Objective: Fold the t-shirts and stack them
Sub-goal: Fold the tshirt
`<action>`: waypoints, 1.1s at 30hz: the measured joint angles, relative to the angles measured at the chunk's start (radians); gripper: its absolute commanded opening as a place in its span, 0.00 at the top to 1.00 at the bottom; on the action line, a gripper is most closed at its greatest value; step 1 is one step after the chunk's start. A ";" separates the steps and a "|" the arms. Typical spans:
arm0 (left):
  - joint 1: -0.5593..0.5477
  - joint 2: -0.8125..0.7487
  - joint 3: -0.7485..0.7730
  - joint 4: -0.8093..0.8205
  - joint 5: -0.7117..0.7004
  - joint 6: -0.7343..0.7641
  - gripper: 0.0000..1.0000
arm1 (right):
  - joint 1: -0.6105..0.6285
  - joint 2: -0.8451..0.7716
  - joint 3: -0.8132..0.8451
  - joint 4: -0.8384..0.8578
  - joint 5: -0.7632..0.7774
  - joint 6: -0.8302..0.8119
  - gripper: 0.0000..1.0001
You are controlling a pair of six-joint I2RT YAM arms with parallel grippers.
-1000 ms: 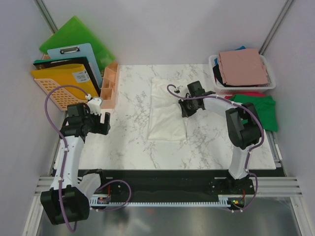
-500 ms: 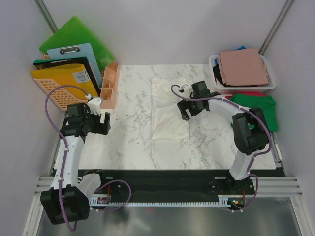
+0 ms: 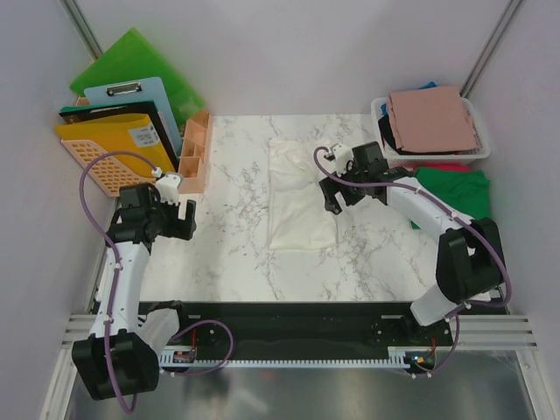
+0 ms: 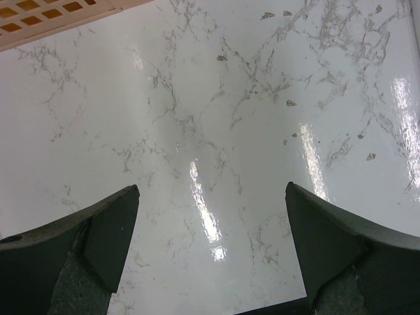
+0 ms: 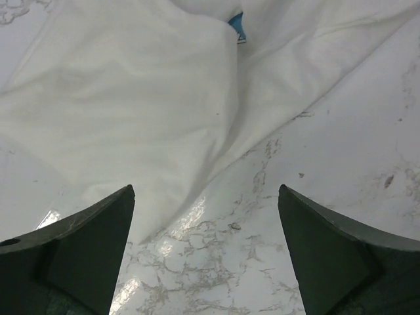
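Cream-white t-shirt (image 3: 300, 194) lies as a long narrow band on the middle of the surface (image 3: 234, 179), both grippers empty
Top view: right gripper (image 3: 334, 205) hovers at the shirt's right edge, jaws apart; left gripper (image 3: 187, 220) sits well apart near the surface's left edge; dusty-pink t-shirt (image 3: 432, 117) tops the basket (image 3: 435, 158), green t-shirt (image 3: 465, 194) just beside it. Left wrist: jaws spread wide over bare marble, holding nothing. Right wrist: jaws spread wide, nothing between them, rumpled white cloth beyond with a small blue patch (image 5: 237, 25) in a fold
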 measured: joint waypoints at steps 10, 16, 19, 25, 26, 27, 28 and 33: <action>0.000 0.043 0.000 -0.005 -0.004 0.000 0.00 | 0.109 0.243 0.107 -0.030 0.045 0.071 0.04; 0.000 0.039 0.000 -0.007 -0.005 0.000 0.00 | 0.114 0.344 0.219 -0.008 0.095 0.138 0.07; 0.000 0.039 0.000 -0.007 -0.005 0.000 0.00 | 0.117 0.346 0.244 0.005 0.117 0.151 0.05; 0.000 0.052 0.004 -0.008 -0.005 0.000 0.00 | 0.127 0.346 0.243 0.050 0.215 0.168 0.04; 0.000 0.055 0.005 -0.007 -0.005 0.000 0.00 | 0.127 0.343 0.229 0.068 0.237 0.168 0.04; 0.000 0.056 0.005 -0.008 -0.005 0.000 0.00 | 0.127 0.337 0.212 0.090 0.253 0.167 0.04; 0.000 0.058 0.005 -0.008 -0.005 0.000 0.00 | 0.127 0.325 0.186 0.109 0.277 0.166 0.03; 0.000 0.065 0.007 -0.007 -0.011 0.000 0.00 | 0.171 0.187 0.007 0.257 0.478 0.121 0.02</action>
